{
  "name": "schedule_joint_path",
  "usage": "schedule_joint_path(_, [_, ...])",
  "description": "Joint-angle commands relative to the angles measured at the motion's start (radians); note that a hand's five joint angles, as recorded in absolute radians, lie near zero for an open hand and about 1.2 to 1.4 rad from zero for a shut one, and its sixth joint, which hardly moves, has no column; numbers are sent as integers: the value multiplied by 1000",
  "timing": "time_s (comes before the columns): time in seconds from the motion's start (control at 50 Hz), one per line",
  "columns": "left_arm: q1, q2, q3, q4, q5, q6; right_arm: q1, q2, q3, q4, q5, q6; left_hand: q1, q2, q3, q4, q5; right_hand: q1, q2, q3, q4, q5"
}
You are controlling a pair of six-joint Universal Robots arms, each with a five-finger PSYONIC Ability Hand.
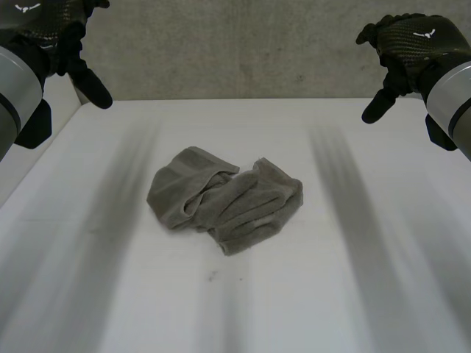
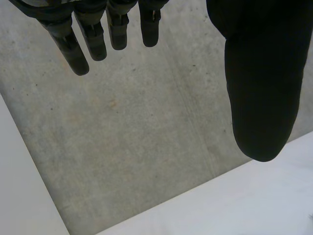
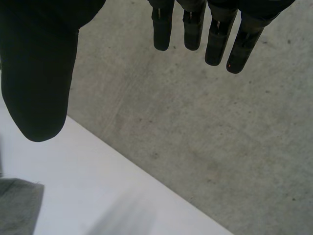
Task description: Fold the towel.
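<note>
grey towel [image 1: 224, 200] crumpled mid table [image 1: 353, 294], left hand [image 1: 62, 40] raised well apart from towel, fingers relaxed, empty, right hand [image 1: 408, 48] likewise, released

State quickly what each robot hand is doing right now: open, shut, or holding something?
Left hand: open, holding nothing.
Right hand: open, holding nothing, clear of the towel.

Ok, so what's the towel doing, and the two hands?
towel, crumpled in a heap on the table, untouched
left hand, open, held above the table, empty
right hand, open, held above the table, empty
</note>
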Motion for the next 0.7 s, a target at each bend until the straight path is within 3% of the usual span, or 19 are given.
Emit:
schedule_joint_path(0.02, [0, 6, -46, -3, 7, 5, -2, 8, -20, 63, -8, 16, 2, 8, 9, 6, -18, -35, -53, -45, -55, -57])
schedule_joint_path(0.22, [3, 4, -62, -3, 90, -18, -9, 7, -8, 40, -8, 22, 2, 8, 9, 6, -18, -35, -53, -45, -55, -57])
schedule_joint_path(0.46, [16, -6, -64, 5, 106, -10, 0, 27, -6, 31, -64, 4, 2, 8, 9, 6, -18, -35, -53, -45, -55, -57])
schedule_joint_path(0.54, [58, -32, -85, 6, 187, 8, 0, 100, -11, 45, -197, -33, 2, 8, 9, 6, -18, -35, -53, -45, -55, -57])
schedule_joint_path(0.56, [59, -32, -85, 6, 187, 8, 0, 100, -11, 45, -198, -33, 2, 8, 9, 6, -18, -35, -53, -45, -55, -57])
schedule_joint_path(0.6, [100, -87, -114, 21, 278, 34, 2, 152, -18, 42, -311, -45, 11, 17, 18, 15, -10, -35, -53, -45, -55, -57])
schedule_joint_path(0.62, [100, -88, -115, 22, 279, 34, 2, 153, -18, 42, -311, -45, 11, 17, 18, 15, -10, -35, -53, -45, -55, -57])
schedule_joint_path(0.66, [115, -141, -136, 43, 374, 68, 1, 232, -38, 37, -404, -42, 11, 17, 18, 15, -10, -35, -53, -45, -55, -57])
schedule_joint_path(0.7, [117, -175, -144, 57, 414, 91, 3, 278, -55, 34, -437, -36, 11, 17, 18, 15, -10, -35, -53, -45, -55, -57])
